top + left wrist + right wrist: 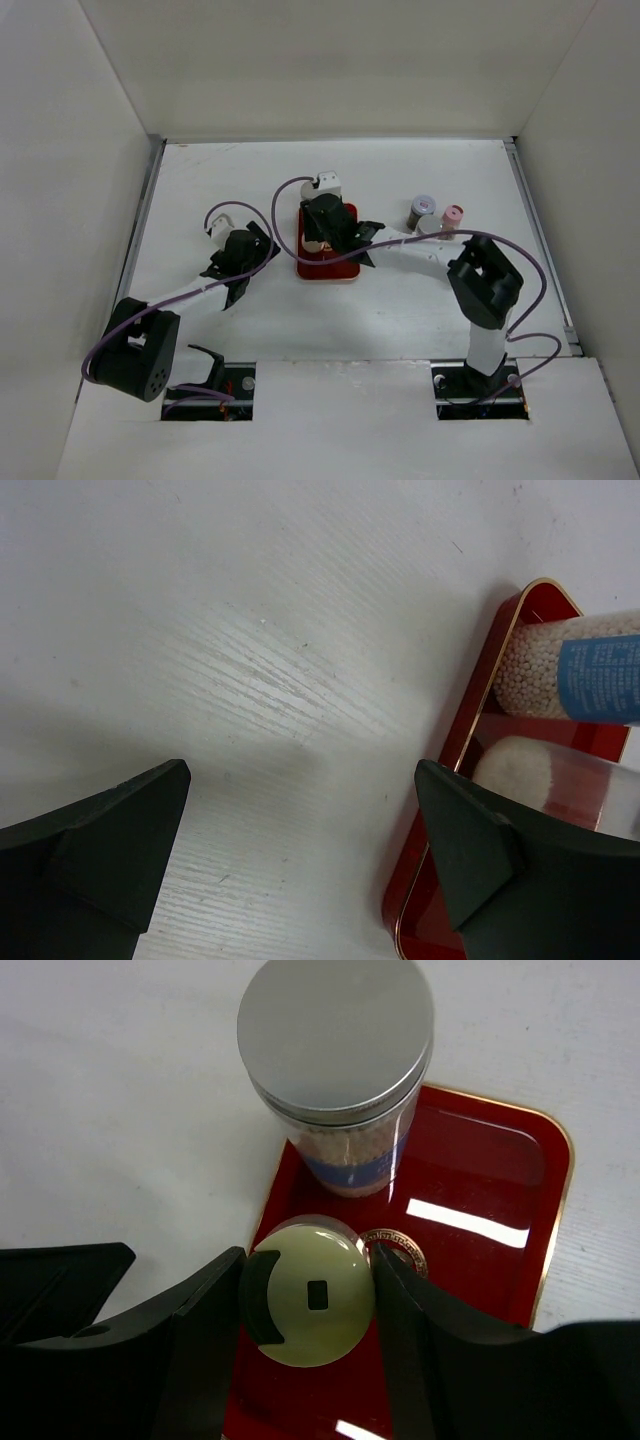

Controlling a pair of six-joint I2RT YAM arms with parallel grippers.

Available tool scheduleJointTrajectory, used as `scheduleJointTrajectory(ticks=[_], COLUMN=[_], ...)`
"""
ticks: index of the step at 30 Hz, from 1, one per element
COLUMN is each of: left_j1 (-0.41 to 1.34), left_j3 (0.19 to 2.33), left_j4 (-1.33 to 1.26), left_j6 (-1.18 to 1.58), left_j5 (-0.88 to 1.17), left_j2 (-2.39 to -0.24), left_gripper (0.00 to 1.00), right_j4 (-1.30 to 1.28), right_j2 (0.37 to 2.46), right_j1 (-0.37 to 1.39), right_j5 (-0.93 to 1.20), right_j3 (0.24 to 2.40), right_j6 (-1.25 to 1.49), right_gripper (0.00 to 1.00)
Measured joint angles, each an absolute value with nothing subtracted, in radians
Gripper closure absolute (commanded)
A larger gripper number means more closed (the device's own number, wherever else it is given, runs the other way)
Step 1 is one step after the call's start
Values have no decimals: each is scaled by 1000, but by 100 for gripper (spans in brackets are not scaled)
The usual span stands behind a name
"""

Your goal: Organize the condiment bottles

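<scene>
My right gripper (pixel 307 1257) is shut on a condiment bottle with a pale yellow cap (pixel 315 1300); a finger presses each side of the cap. This bottle stands on the red tray (pixel 480 1180) beside its gold emblem. A grey-capped bottle with a blue label (pixel 335 1035) stands at the tray's far corner. In the top view the right gripper (pixel 330 235) hangs over the tray (pixel 330 270). My left gripper (pixel 300 820) is open over bare table just left of the tray (pixel 470 720), with nothing between its fingers. Three more bottles (pixel 430 215) cluster to the right.
The right-hand cluster has a greyish cap (pixel 423 207), a pink cap (pixel 453 213) and a pale cap (pixel 430 226). White walls enclose the table on three sides. The right arm's elbow (pixel 485 280) sits near that cluster.
</scene>
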State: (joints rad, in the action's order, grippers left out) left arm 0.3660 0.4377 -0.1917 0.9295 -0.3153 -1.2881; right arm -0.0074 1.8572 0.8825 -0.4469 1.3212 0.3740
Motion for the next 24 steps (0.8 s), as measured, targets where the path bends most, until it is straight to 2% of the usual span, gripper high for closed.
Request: scheduleJointTrajectory(ticks=[3,6,8,12,17,21,24], left_j1=[366,366,366,365,365,366,367], left_j3=[438,438,438,438,438,438,438], left_j4=[-192,-192,-192,-192,-192,-194,-199], left_j6=[931,932,932,932,932,933,933], left_j5=[-313,-312,-310,-309,-307,-305,-302], left_j2=[-1288,-1288,-1288,-1288,-1288,-1289,-1295], left_gripper=[0,0,0,0,0,0,0], right_j4=[-10,-4,-4,-7,18,74,86], right_j2=[1885,1890,1885,1809,1485,1211,1130], right_j1=[888,891,892,892,834,611,397], right_j5=[-446,-454,-456,-454,-447,-476,-513], right_j3=[1324,1327,1327,1298,1130,987,902], right_j6=[378,383,384,380,376,382,390], right_gripper=[38,20,14,12,15,16,16])
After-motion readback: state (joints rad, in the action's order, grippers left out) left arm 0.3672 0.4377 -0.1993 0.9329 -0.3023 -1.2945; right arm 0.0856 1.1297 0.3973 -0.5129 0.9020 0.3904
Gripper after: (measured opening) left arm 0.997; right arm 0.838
